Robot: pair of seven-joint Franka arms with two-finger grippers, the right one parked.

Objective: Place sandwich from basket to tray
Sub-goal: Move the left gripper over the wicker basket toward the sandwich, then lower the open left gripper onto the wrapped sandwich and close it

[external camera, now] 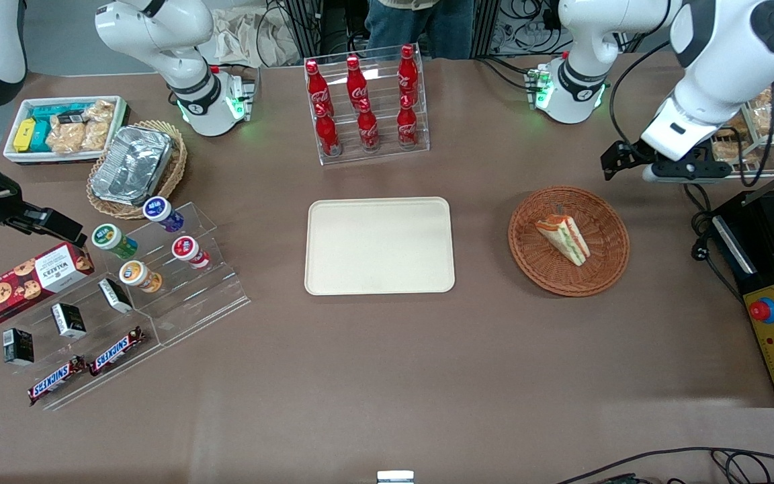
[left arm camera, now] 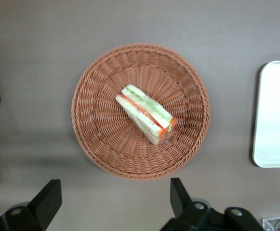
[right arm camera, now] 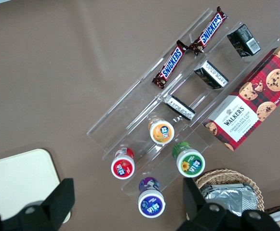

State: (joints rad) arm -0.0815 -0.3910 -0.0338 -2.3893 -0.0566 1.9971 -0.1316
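Observation:
The sandwich [external camera: 564, 238] [left arm camera: 147, 114], a pale wedge with green, red and orange layers, lies near the middle of the round reddish-brown basket [external camera: 535, 262] [left arm camera: 96, 139]. The cream tray [external camera: 379, 245] [left arm camera: 277, 113] sits flat beside the basket, toward the parked arm's end, with nothing on it. My left gripper [external camera: 619, 161] [left arm camera: 114, 199] hangs open above the table, just off the basket's rim and farther from the front camera than the basket. Nothing is between its fingers.
A clear rack of red cola bottles [external camera: 365, 107] stands farther from the front camera than the tray. A black control box with a red button [external camera: 773, 296] lies at the working arm's end. An acrylic stand of cups and snack bars [external camera: 152, 269] sits toward the parked arm's end.

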